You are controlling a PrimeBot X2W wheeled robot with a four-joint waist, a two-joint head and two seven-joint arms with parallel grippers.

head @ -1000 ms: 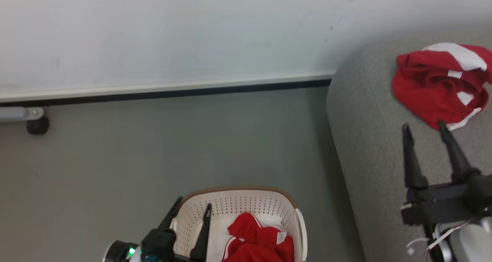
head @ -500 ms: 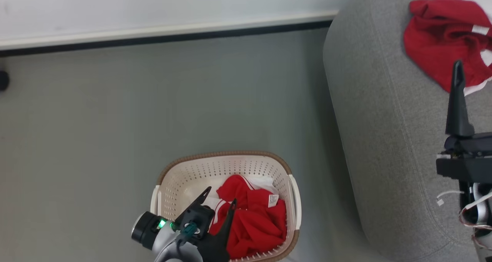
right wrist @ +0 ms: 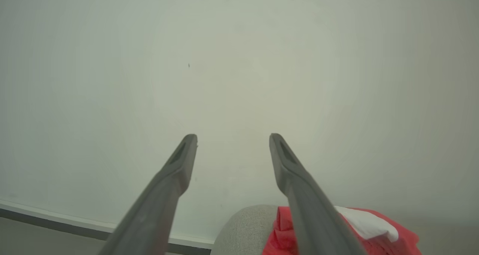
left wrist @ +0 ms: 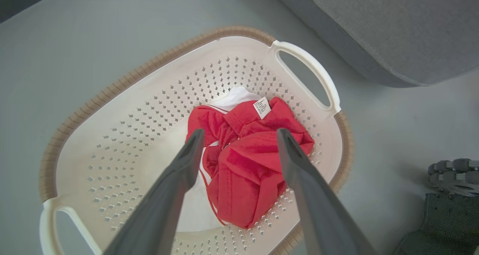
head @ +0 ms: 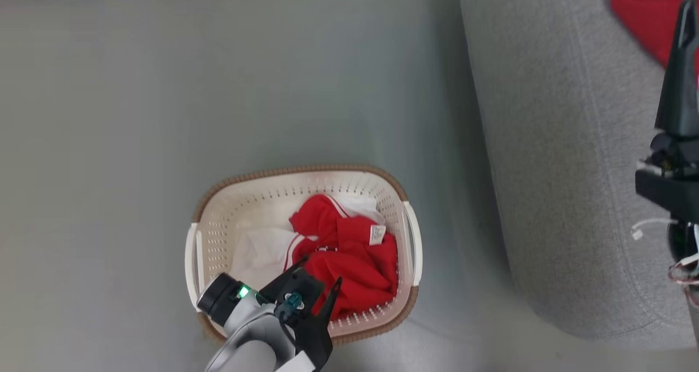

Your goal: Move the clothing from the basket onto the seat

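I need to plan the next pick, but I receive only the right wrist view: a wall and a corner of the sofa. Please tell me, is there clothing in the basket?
Observer: Yes. A crumpled red garment with a white care label lies in the laundry basket.
Operator: And the other arm, where is it?
Observer: The left end effector is open over that garment, one finger to each side of the heap. I cannot tell whether it touches the fabric.
Operator: Is the basket against the sofa?
Observer: No. It stands on the floor beside the grey sofa cushion, with a strip of bare floor between them.
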